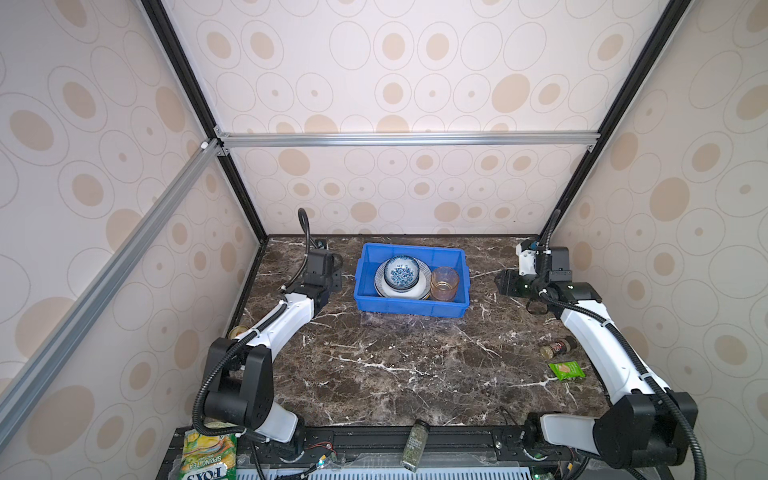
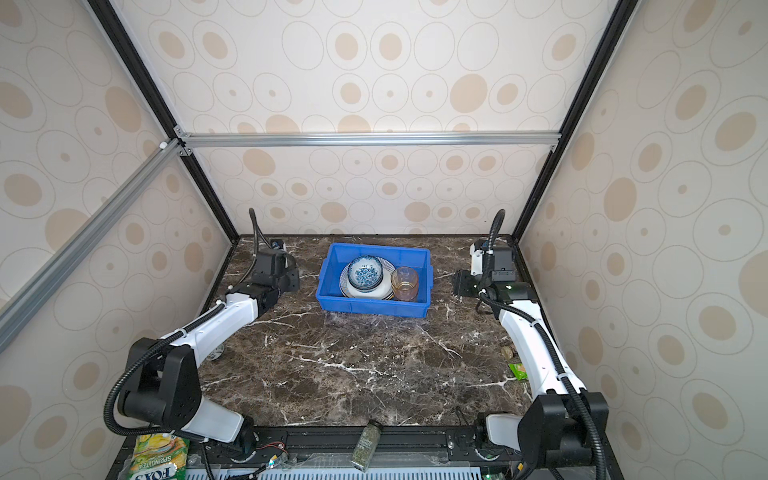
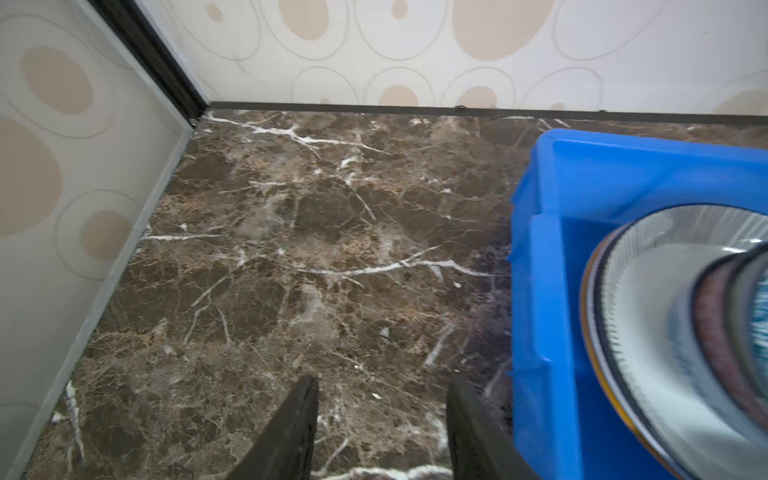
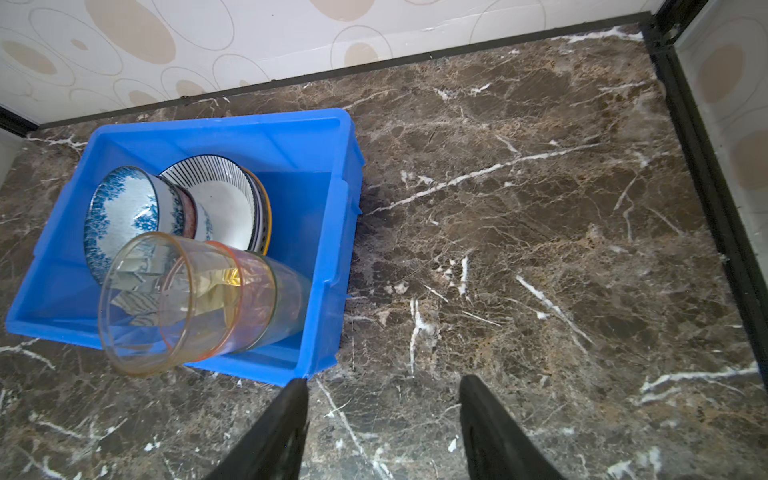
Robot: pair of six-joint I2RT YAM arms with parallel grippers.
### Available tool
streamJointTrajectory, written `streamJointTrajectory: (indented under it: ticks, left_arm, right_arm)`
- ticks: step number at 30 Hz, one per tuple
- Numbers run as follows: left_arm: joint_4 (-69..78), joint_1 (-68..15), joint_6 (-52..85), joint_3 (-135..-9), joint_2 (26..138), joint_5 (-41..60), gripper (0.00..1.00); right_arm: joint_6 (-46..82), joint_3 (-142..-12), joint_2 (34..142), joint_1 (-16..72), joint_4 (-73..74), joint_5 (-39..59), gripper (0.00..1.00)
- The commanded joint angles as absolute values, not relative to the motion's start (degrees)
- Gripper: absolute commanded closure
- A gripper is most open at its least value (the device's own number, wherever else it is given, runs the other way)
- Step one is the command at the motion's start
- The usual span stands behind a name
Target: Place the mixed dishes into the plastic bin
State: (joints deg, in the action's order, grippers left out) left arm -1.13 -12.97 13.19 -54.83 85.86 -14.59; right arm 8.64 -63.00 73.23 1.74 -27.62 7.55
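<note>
The mixed dishes (image 1: pixel 401 274) are stacked inside the plastic bin (image 1: pixel 409 309). The left gripper (image 3: pixel 382 382) and right gripper (image 4: pixel 384 380) are held beside the plastic bin, jaws apart, nothing gripped.

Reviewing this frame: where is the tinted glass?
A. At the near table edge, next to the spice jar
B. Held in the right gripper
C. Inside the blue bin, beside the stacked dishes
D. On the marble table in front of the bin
C: in both top views the tinted glass stands inside the blue bin, right beside the blue floral bowl that sits on the plates.
</note>
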Motion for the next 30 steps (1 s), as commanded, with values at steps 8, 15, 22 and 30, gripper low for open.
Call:
streamJointTrajectory:
  ticks: [8, 15, 22, 30]
  left_arm:
    - [18.1, -11.1, 9.7, -44.5, 84.5, -23.6, 0.49]
    - [27.2, -8.4, 8.2, -36.7, 81.8, -26.4, 0.46]
    - [40.7, -6.2, 7.7, -27.6, 82.4, -26.0, 0.44]
    - [49.0, -4.8, 6.0, -24.4, 86.0, -24.7, 0.44]
  right_arm:
    - [7.2, -54.8, 73.6, 1.1, -16.8, -3.6, 0.37]
    - [8.0, -48.5, 74.0, -3.1, -7.6, -6.5, 0.37]
    - [7.3, -41.3, 74.9, -5.9, 3.0, -10.1, 0.36]
    - [10.6, -31.0, 77.2, -6.3, 20.2, -12.3, 0.34]
